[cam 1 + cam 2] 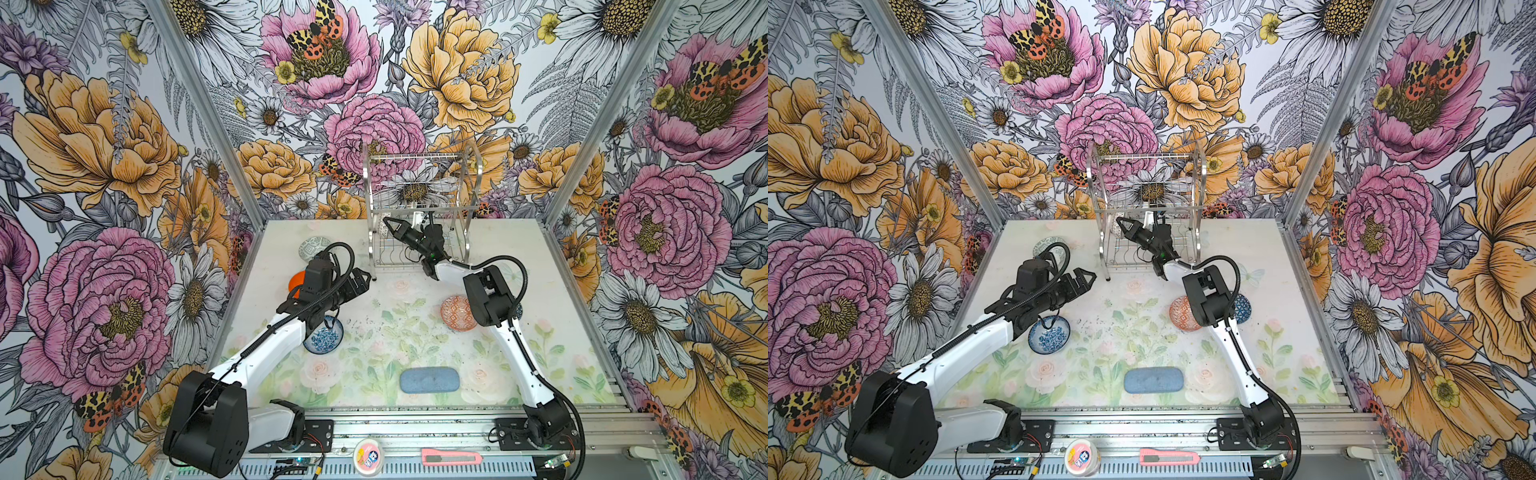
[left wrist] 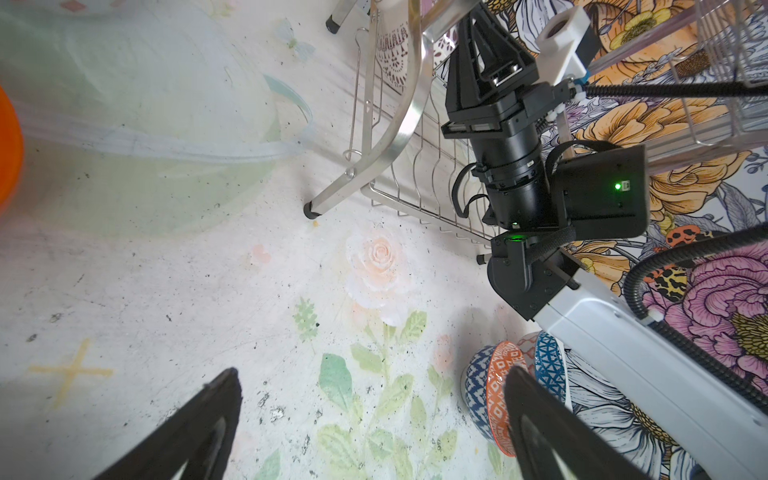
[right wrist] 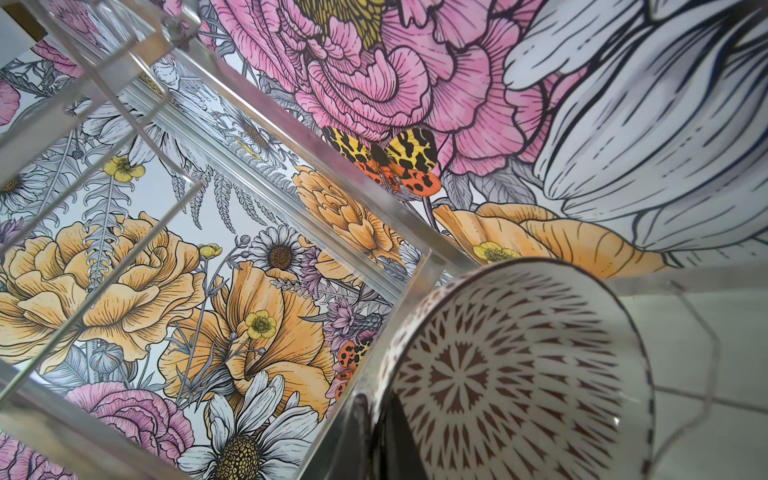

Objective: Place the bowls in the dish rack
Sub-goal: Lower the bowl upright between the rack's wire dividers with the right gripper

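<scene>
The table [image 1: 374,299] is printed with faded pink roses and pale green leaves, the walls [image 1: 104,137] with pink, orange and white flowers, while the dish rack [image 2: 399,141] is shiny silver and the pad [image 1: 430,379] blue-grey. A grey-green patterned bowl [image 1: 311,248], a plain orange bowl [image 1: 296,280], a blue floral bowl [image 1: 328,343], an orange-and-white geometric bowl [image 1: 454,312] and a dark-blue triangle-patterned bowl [image 1: 1241,308] are seen. A white bowl [image 3: 498,374] is marked inside with dark radiating dashes around a rosette.
</scene>
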Robot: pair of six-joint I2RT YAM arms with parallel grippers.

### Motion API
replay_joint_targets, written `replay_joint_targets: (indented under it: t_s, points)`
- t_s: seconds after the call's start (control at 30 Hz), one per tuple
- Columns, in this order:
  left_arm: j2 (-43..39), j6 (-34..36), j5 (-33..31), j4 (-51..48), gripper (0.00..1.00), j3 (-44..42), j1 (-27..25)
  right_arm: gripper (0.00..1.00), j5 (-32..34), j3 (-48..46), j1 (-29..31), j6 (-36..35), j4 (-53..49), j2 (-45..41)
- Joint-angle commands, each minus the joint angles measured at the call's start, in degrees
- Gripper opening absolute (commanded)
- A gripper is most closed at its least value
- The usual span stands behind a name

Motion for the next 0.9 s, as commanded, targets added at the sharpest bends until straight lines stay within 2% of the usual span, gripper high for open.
replay_joint_targets:
  t_s: [0.0, 0.57, 0.87]
  points:
    - [0.4, 1.2, 1.3, 1.3, 0.99, 1.8, 0.3, 0.00, 0.2, 2.6, -0.4, -2.4, -1.0, 1.8]
    - [1.5, 0.7, 2.6, 1.6, 0.99, 2.3, 1.1, 0.00, 0.1, 2.8, -0.8, -6.6, -6.2, 1.2]
    - [1.5, 0.6, 2.6, 1.7, 0.99, 2.1, 1.2, 0.00, -1.0, 0.6, -1.8, -7.5, -5.1, -0.3]
